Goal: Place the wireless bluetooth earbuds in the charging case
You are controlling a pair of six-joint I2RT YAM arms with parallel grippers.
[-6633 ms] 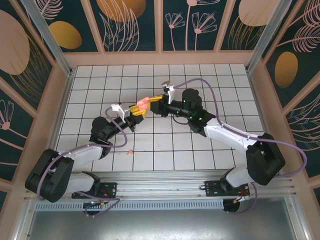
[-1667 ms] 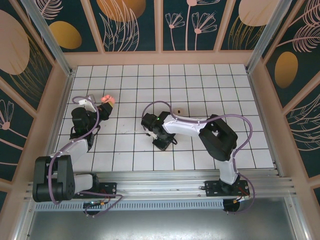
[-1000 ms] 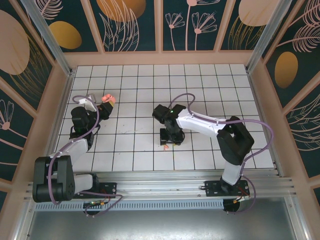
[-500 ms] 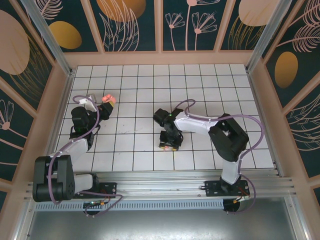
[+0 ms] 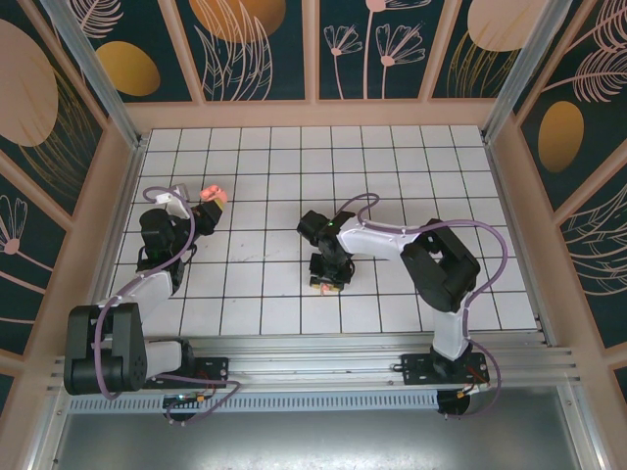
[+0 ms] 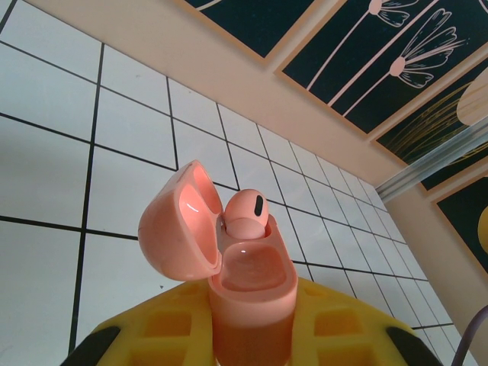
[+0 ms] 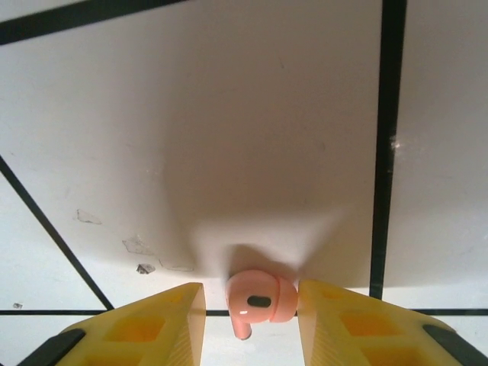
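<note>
My left gripper [image 5: 209,196] is raised at the back left, shut on the pink charging case [image 6: 248,282]. Its lid [image 6: 179,217] is hinged open to the left. One pink earbud [image 6: 245,217] sits in the far socket, while the near socket looks empty. My right gripper [image 5: 328,279] points down at the floor in the middle. In the right wrist view, a second earbud [image 7: 263,299] lies on the white tile between the yellow fingers [image 7: 152,328]. The right finger touches the earbud and a narrow gap shows on the left, so the right gripper [image 7: 252,305] is open around it.
The floor is white tile with black lines [image 5: 392,166], boxed in by peach-framed wall panels [image 5: 313,113]. A metal rail [image 5: 323,357] runs along the near edge. Small scuffs [image 7: 137,245] mark the tile just left of the earbud.
My right gripper has come down over the loose earbud and its jaws are closing around it. The left arm and the case have moved to the back left.
</note>
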